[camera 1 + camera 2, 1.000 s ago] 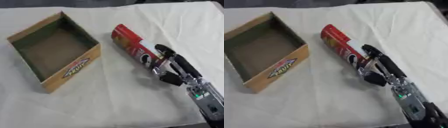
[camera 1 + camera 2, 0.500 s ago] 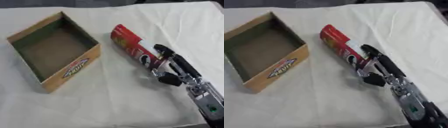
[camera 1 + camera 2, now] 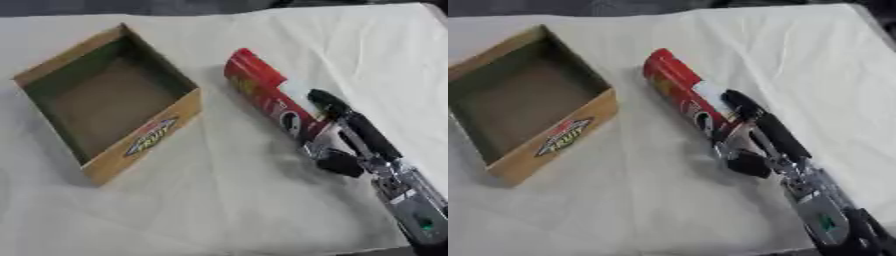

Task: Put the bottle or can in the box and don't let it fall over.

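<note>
White cloth covers the whole table (image 3: 219, 210), wrinkled in places, with a dark strip of background along the far edge.

Largest on it is the cardboard box (image 3: 109, 117), open at the top and empty, sitting on the robot's left side with a printed logo on its near wall. Its corner points toward the middle of the table.

Next is the red can (image 3: 267, 97), a long tube lying flat on the cloth, well right of the box. Its long axis runs on a diagonal, the far end up and to the left, the near end down and to the right, where it meets the right hand (image 3: 346, 142).

Only 1 arm shows. It enters from the lower right corner, lined up almost along the can's axis. The fingers (image 3: 754, 117) lie on top of the near end and the thumb sits at its near side, but the hand is open around that end, not gripping it. No left hand appears in either view.

For the coming move, the point that matters is that the can lies on its side and is not held, while the box opens upward and stands to the left. By my reading, the can must be turned upright before or as it goes over the near wall, or it would probably tip. Nothing lies on the cloth between can and box.
</note>
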Motion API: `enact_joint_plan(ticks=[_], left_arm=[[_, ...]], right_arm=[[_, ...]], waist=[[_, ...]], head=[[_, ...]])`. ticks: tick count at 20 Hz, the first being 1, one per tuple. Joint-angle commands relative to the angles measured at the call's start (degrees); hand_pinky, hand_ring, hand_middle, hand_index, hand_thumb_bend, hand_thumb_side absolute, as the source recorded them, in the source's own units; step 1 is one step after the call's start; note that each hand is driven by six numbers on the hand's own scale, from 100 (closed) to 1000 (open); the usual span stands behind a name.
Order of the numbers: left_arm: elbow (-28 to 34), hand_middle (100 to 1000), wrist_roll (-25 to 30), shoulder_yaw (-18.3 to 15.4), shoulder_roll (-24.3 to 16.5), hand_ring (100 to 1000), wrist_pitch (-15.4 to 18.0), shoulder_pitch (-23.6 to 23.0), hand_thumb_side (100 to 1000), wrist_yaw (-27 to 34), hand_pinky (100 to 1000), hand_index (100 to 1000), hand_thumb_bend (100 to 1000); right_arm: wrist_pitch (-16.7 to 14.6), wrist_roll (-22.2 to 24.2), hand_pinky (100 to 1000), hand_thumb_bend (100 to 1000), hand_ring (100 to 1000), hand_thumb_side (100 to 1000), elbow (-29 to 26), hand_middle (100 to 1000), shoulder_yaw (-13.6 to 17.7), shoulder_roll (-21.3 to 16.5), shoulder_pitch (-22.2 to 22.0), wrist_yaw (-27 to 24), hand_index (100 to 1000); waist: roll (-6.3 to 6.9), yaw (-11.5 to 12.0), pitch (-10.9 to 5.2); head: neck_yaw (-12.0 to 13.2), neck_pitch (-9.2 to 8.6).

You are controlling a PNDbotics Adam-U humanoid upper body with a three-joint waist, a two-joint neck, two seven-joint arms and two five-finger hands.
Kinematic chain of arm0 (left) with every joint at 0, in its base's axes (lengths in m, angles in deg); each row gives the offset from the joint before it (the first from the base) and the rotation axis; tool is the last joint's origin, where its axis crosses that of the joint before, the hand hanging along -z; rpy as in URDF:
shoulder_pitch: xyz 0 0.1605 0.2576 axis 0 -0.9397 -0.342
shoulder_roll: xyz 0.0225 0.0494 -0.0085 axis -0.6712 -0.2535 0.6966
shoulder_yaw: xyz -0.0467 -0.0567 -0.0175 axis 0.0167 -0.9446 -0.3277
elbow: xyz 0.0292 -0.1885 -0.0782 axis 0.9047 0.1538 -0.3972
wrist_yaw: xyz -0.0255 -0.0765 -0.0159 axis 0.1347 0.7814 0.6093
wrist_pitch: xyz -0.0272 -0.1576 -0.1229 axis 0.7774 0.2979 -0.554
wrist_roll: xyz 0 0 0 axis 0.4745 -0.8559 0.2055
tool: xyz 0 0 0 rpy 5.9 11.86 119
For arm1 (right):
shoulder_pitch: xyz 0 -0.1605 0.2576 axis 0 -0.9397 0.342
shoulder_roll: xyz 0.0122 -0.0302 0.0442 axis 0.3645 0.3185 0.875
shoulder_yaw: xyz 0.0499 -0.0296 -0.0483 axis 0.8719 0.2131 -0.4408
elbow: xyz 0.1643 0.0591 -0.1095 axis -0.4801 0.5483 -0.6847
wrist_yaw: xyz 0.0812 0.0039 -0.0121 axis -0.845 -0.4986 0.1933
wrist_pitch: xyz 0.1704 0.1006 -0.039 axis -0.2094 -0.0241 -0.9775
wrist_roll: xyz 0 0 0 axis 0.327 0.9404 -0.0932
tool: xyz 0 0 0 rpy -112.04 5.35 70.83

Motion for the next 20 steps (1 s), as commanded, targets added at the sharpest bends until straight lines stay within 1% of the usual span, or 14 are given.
enact_joint_plan(ticks=[1,5,9,12,16,18,20], left_arm=[[0.7,945,0.0,-0.3,-0.6,809,0.2,0.4,751,0.3,512,724,100],[0.7,945,0.1,-0.3,-0.6,809,0.2,0.5,751,0.2,512,724,100],[0.7,944,0.2,-0.3,-0.6,808,0.3,0.6,751,0.2,511,723,100],[0.7,944,0.2,-0.3,-0.6,808,0.3,0.6,751,0.2,511,723,100],[0.7,944,0.3,-0.3,-0.5,808,0.3,0.6,750,0.2,511,723,100],[0.7,945,0.3,-0.3,-0.5,809,0.3,0.6,750,0.2,511,723,100],[0.7,944,0.3,-0.3,-0.5,809,0.3,0.5,750,0.2,511,723,100]], right_arm=[[-1.8,-0.5,721,100,1000,621,0.5,1000,-0.4,-1.9,-0.4,-0.3,1000],[-3.7,-2.1,730,100,1000,602,0.8,1000,-0.3,-2.4,-0.4,0.2,1000],[-4.1,-3.3,734,100,1000,587,1.2,1000,-0.4,-2.5,-0.2,1.6,1000],[-3.6,-3.5,734,100,1000,582,1.5,1000,-0.4,-2.5,0.0,3.2,1000],[-1.9,-3.0,709,100,1000,572,2.0,1000,-0.4,-2.4,0.4,5.9,1000],[-1.0,-2.9,685,100,1000,556,2.0,1000,-0.4,-2.2,0.6,6.7,1000],[-0.3,-2.6,640,100,1000,553,2.1,1000,-0.5,-2.2,0.7,7.2,991]], waist=[[0.35,0.0,0.16],[0.36,0.1,0.19],[0.35,0.1,0.19],[0.31,0.1,0.15],[0.23,0.2,0.08],[0.19,0.3,0.05],[0.17,0.3,0.04]], head=[[0.0,-0.76],[0.1,-0.91],[0.0,-0.88],[0.0,-0.87],[0.0,-0.86],[0.0,-0.89],[0.0,-0.91]])
